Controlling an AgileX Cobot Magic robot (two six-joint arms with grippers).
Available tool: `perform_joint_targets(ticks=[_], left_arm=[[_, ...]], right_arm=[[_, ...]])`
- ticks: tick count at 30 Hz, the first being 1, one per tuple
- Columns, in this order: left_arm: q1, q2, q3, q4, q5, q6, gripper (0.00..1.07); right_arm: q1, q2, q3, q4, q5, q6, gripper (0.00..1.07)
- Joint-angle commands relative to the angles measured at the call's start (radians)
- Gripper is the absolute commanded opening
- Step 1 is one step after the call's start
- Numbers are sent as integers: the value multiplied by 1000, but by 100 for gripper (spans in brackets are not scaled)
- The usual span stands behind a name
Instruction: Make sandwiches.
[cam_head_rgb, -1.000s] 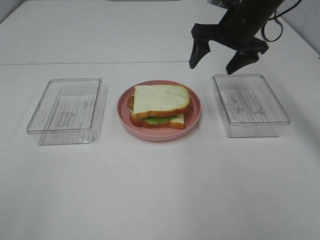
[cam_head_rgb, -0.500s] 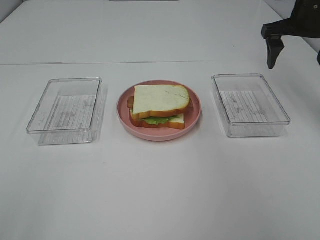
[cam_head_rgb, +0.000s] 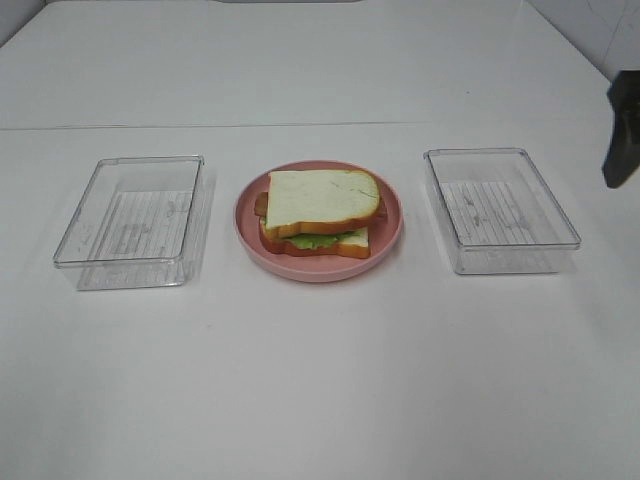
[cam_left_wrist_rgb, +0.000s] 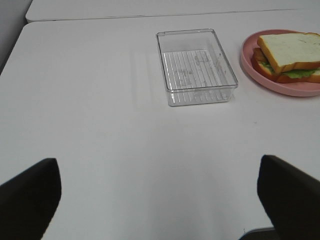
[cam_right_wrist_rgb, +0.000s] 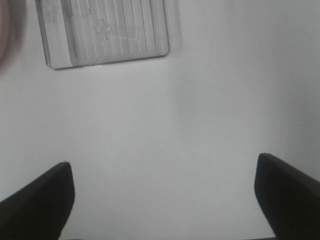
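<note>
Centre of the high view, on the pink plate (cam_head_rgb: 246, 225), sits the sandwich (cam_head_rgb: 320, 212), fully stacked: toy food, prob. light and stiff w/ slick layers apt to slide, so pinch top and bottom bread together at a crust edge. Smooth white table (cam_head_rgb: 320, 380), clear trays (cam_head_rgb: 130, 220) (cam_head_rgb: 500, 208) left & right of plate, lots of room. Left gripper (cam_left_wrist_rgb: 160, 200) and right gripper (cam_right_wrist_rgb: 162, 197) both spread wide, holding nothing, well apart from the sandwich.
</note>
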Motion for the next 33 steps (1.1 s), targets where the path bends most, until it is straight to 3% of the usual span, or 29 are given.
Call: perform_joint_targets(ticks=[1, 2, 3, 4, 6, 10, 12, 21, 27, 33], left_arm=[[-7, -18, 2, -3, -4, -5, 100], [-7, -18, 2, -3, -4, -5, 100], [-7, -18, 2, -3, -4, -5, 100], [-7, -18, 2, -3, -4, -5, 100], [-7, -18, 2, -3, -4, -5, 100], [-7, -18, 2, -3, -4, -5, 100], [-7, -18, 2, -3, -4, -5, 100], [-7, -17, 2, -3, -5, -5, 100], [-7, -14, 2, -3, -5, -5, 100], [-7, -14, 2, -3, -5, -5, 100]], right_arm=[[1, -187, 141, 4, -28, -12, 93], [1, -187, 141, 4, -28, -12, 93], [1, -316, 220, 4, -23, -35, 93], [1, -316, 220, 4, -23, -35, 93], [1, -506, 318, 6, -10, -37, 93], [1, -655, 383, 6, 0, -37, 93], [1, -848, 468, 2, 0, -36, 93], [1, -1209, 594, 3, 15, -37, 93], [1, -1389, 622, -4, 46, -37, 93], [1, -1398, 643, -9, 49, -34, 93]])
